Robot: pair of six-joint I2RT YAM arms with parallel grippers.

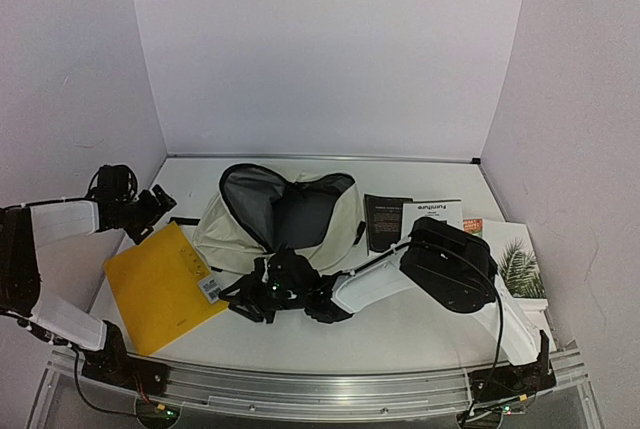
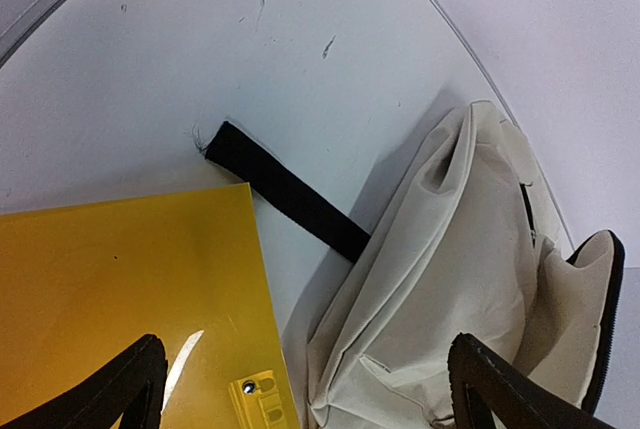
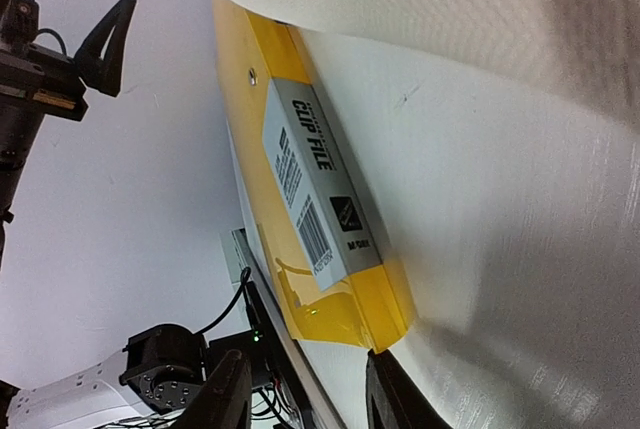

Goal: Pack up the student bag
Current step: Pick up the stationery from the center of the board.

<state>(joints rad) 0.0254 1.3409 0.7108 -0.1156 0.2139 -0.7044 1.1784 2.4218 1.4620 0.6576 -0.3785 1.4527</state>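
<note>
At the lower centre of the top view, the right end effector (image 1: 247,299) lies low over the bench (image 1: 410,334), at the right corner of a yellow clip file (image 1: 160,284). In the right wrist view its fingers (image 3: 228,389) stand partly apart at the bottom of the frame. The file's near corner (image 3: 345,319) sits just above the gap, and nothing is visibly clamped. A white label (image 3: 310,189) printed "CLIP FILE" runs along the file.

Just beyond, at mid-frame, the student bag (image 1: 225,234) lies on the bench with its mouth gaping and grey lining showing. Its left flank is just beside the file's upper edge. A black strap (image 2: 285,189) runs out from under the cream fabric (image 2: 450,249) onto bare bench.

To the bag's right lie a black booklet (image 1: 385,221), a white one (image 1: 440,211) and a plant-print sheet (image 1: 520,264).

At the left edge the left end effector (image 1: 155,204) hangs wide open and empty, above the file's far corner.
</note>
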